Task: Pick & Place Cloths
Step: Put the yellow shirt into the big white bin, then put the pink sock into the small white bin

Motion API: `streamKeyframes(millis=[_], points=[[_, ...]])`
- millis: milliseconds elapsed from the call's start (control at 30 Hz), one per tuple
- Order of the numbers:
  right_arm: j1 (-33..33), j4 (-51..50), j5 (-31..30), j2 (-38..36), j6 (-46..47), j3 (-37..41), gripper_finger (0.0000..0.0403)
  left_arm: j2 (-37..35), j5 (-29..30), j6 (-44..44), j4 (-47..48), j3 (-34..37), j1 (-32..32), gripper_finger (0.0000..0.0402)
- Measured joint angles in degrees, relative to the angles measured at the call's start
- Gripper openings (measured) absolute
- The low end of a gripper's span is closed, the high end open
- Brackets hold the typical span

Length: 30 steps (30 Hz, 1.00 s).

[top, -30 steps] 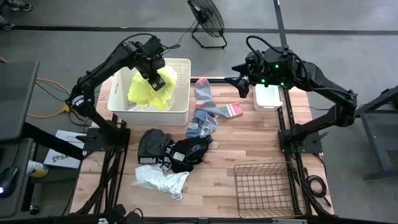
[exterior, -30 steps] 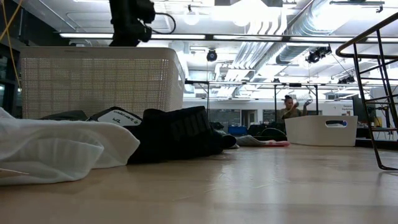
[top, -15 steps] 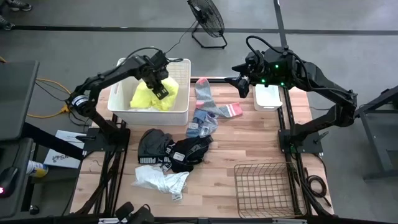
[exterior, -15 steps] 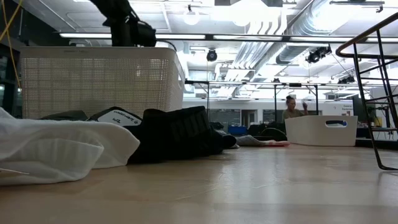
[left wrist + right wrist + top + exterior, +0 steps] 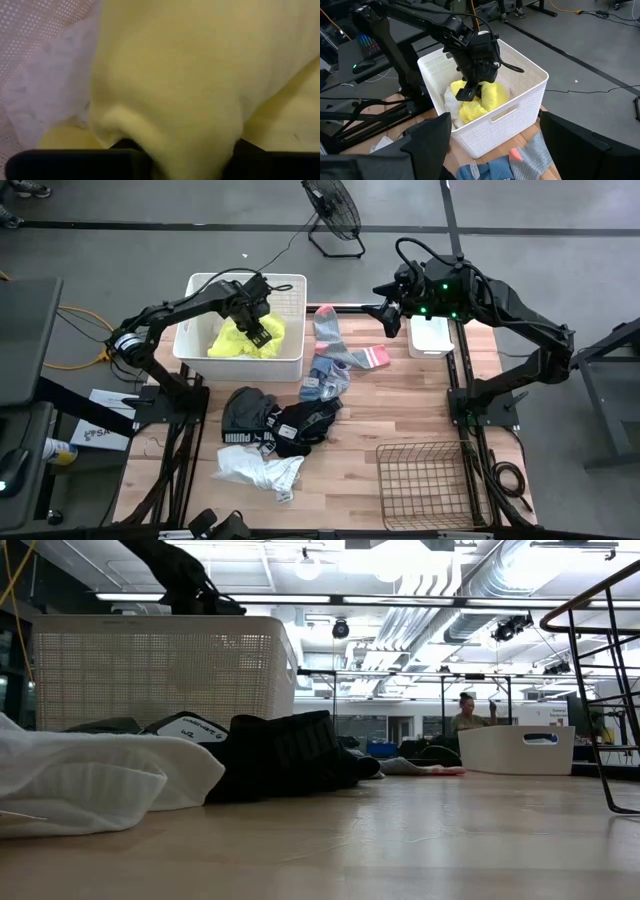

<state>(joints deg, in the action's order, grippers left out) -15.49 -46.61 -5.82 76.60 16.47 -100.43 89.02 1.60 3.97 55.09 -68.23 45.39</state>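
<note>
Left gripper [image 5: 262, 335], jaws clamped on the neon yellow garment [image 5: 243, 340], reaches into the white laundry basket [image 5: 292, 362] at the table's [image 5: 400, 405] ten o'clock to deposit it, while the right gripper [image 5: 384, 312] waits at one o'clock with jaws spread.

High view looks straight down; low view sits at tabletop (both show the white tub [image 5: 240, 330]).

Wood table [image 5: 400, 415] — white tub [image 5: 295, 365], cloths [image 5: 275, 425], socks [image 5: 335, 355], wire basket [image 5: 425, 480], sm. tray [image 5: 432, 337].
</note>
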Motion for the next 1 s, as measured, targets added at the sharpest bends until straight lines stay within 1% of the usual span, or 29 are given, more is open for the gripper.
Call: streamKeyframes(millis=[100, 167, 233, 400, 533, 667, 867, 900, 1000], points=[[0.0, 0.0, 0.02, 0.0, 0.0, -0.01, 0.0297, 0.0, -0.35, -0.07, -0.14, 0.02, -0.01, 0.0086], [0.0, 0.0, 0.02, 0.0, 0.0, 0.01, 0.0297, 0.02, -0.43, -0.02, -0.1, -0.15, -0.01, 0.0098], [0.0, 0.0, 0.02, 0.0, 0.0, 0.01, 0.0297, -0.28, -0.45, 0.11, 0.28, -0.82, -0.02, 0.0121], [0.0, -0.02, 0.21, 0.0, -0.13, 0.01, 0.0297, -2.88, -1.82, -0.24, 2.08, -4.06, -0.03, 0.0196], [0.0, -0.02, 0.22, 0.0, -0.2, 0.0, 0.0297, -5.92, -2.13, -1.23, 3.93, -6.16, -0.05, 0.0234], [0.0, -0.01, 0.03, 0.19, -0.13, -0.01, 0.0297, -8.9, -2.6, -2.72, 4.45, -6.84, -0.14, 0.0242], [-0.03, -0.55, -1.22, 1.84, 0.38, -0.01, 0.0297, -14.98, -2.81, -4.77, 4.24, -7.19, -0.14, 0.0233], [-0.02, -0.58, -1.77, 2.32, 0.92, -0.01, 0.0297, -16.11, -3.38, -4.97, 3.97, -7.19, -0.16, 0.0231], [-0.02, -1.39, -3.53, 4.27, 3.33, -0.01, 0.0297, -19.6, -7.8, -5.42, 1.61, -7.19, -0.14, 0.0223]])
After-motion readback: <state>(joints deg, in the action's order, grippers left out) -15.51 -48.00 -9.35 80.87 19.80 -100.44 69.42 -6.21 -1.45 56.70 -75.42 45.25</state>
